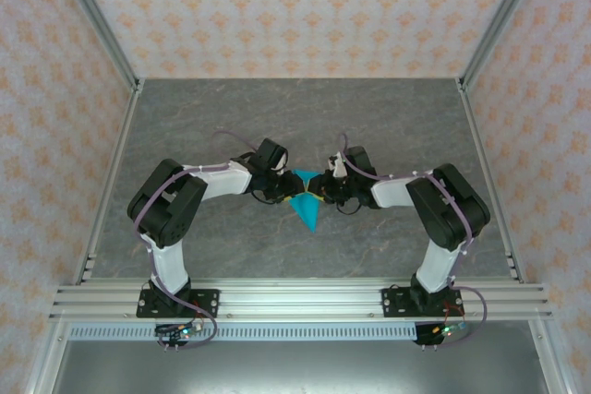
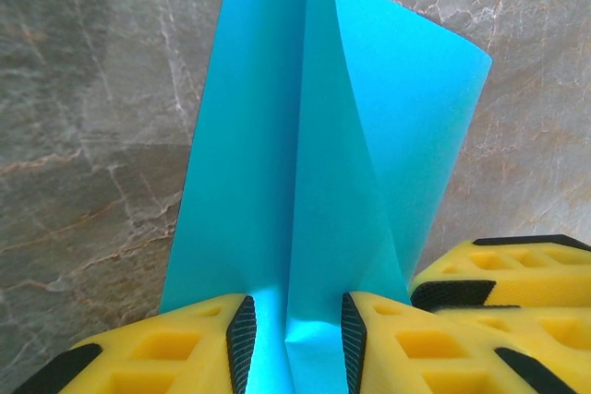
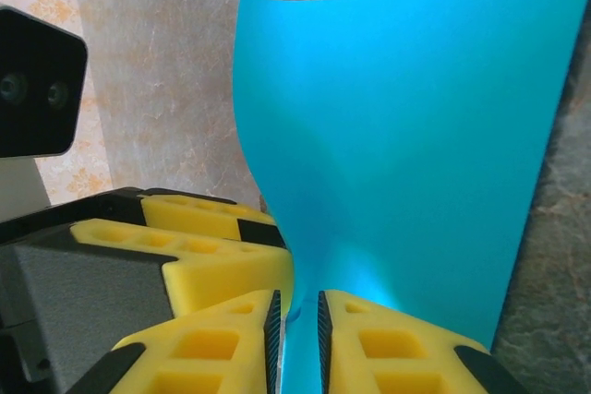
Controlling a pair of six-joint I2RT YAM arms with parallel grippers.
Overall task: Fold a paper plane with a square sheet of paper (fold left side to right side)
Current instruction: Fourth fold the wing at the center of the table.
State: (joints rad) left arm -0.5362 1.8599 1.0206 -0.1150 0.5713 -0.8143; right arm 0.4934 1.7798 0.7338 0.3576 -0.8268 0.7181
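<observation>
Both arms bend inward over the table (image 1: 388, 126), wrists meeting at the paper plane (image 1: 306, 202). Left gripper (image 2: 294, 334) and right gripper (image 3: 297, 320) each have parted fingers around a paper edge. Mid-table, the plane's long axis points toward the arm bases.

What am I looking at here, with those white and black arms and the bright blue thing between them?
These are two robot arms bolted to the near edge of a grey marble-patterned table. The wide picture comes from a camera above and behind them. The other two come from small cameras on each wrist, looking out past yellow fingers. The blue thing is a sheet of paper, partly folded on its way to becoming a paper plane. The left gripper has the paper's creased end between its black-padded fingers. The right gripper is closing on another part of the same sheet, so both arms have their fingers around it at once, meeting in the middle of the table.
</observation>
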